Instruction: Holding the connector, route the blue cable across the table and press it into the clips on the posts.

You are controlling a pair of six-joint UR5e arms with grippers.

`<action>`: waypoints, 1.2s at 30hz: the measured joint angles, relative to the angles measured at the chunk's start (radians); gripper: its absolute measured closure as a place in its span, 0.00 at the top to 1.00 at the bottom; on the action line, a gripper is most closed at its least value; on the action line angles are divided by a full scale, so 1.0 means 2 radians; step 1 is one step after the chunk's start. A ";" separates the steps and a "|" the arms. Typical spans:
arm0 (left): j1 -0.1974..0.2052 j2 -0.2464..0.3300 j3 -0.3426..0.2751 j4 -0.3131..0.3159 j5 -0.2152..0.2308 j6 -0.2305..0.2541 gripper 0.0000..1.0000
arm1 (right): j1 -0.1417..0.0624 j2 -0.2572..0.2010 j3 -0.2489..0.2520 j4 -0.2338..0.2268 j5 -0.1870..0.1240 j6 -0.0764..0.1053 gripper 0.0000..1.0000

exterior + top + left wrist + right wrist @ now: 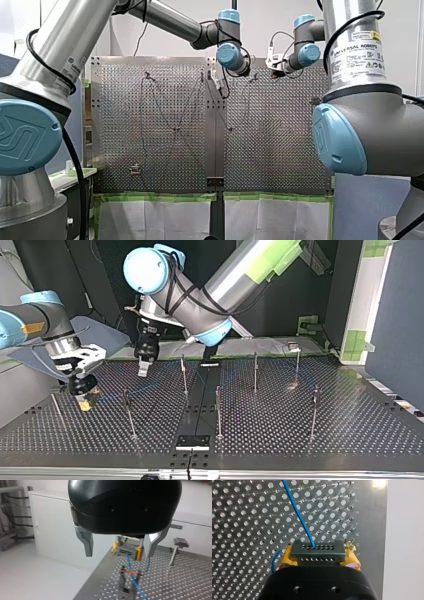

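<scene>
- Plainly, in the right wrist view, my right hand (pixel 320 555) pinches the connector (pixel 312 551) between its yellow pads (pixel 287 558). The blue cable (pixel 299 512) leaves the connector's face and runs ahead over the desk (pixel 242 510), so the held end can lead the routing.
- In the left wrist view, my left hand (pixel 119 553) is spread and empty, facing the connector. Between it and the connector stands a clip post (pixel 125 586). The cable crosses it, but I cannot tell whether it is seated there.
- In the top view, my left hand hangs just beside the connector, probably placed to press cable down. The other posts (pixel 255 371) stand well apart from the connector and, I judge, already have the cable running along them.
- In the front view, both arms reach toward where the connector is held. The connector and the fingers are too small to read.
</scene>
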 joint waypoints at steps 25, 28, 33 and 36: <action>0.006 0.059 -0.120 0.120 -0.055 -0.060 1.00 | 0.005 0.000 0.000 0.002 0.001 0.000 0.00; 0.007 0.057 -0.136 0.137 -0.063 -0.059 1.00 | 0.005 0.000 0.000 0.002 0.001 0.000 0.00; 0.007 0.056 -0.163 0.163 -0.067 -0.060 1.00 | 0.005 0.000 0.000 0.002 0.001 0.000 0.00; 0.008 0.056 -0.178 0.178 -0.070 -0.060 1.00 | 0.005 0.000 0.001 0.002 0.002 0.000 0.00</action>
